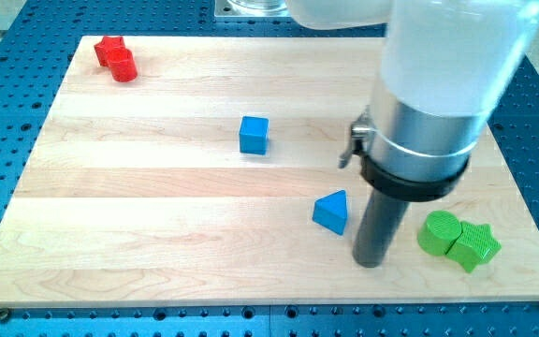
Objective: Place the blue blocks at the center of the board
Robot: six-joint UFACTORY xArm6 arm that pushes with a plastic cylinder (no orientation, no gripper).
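Note:
A blue cube sits near the middle of the wooden board, a little toward the view's top. A blue triangular block lies to the lower right of the cube. My tip rests on the board just to the right of the blue triangle and slightly below it, with a small gap between them. The arm's white and grey body rises above the rod and hides part of the board's right side.
A red star block and a red cylinder touch at the board's top left corner. A green cylinder and a green star block touch at the lower right, just right of my tip. Blue perforated table surrounds the board.

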